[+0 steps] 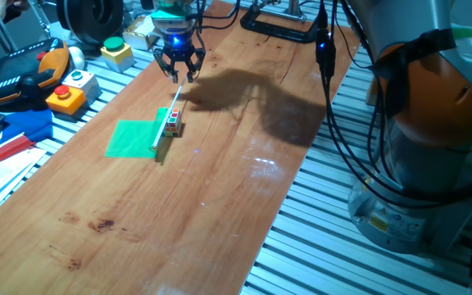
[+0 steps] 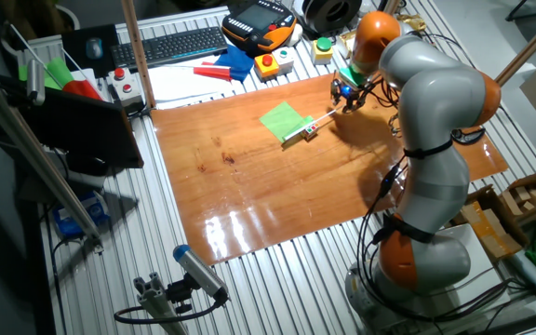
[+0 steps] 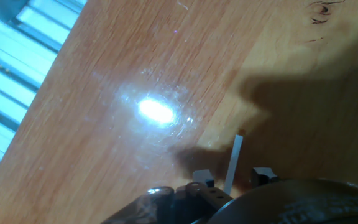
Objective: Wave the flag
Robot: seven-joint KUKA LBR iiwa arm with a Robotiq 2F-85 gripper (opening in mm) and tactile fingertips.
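Note:
The flag (image 1: 133, 138) rests on the wooden table, its bright green sheet at the left and its thin pale stick (image 1: 169, 115) propped up toward the far edge. A small multicoloured cube (image 1: 173, 121) sits under the stick. My gripper (image 1: 179, 72) hangs over the stick's far end. In the hand view my gripper (image 3: 232, 177) has the stick end (image 3: 235, 158) between its two fingertips, with a gap on each side, so it is open. The other fixed view shows the flag (image 2: 282, 119) and my gripper (image 2: 347, 96) just right of it.
Button boxes (image 1: 65, 92), an orange pendant (image 1: 23, 74) and blue and red pieces (image 1: 15, 131) crowd the aluminium frame left of the board. A black clamp (image 1: 281, 24) sits at the far edge. The arm's base (image 1: 424, 188) stands on the right.

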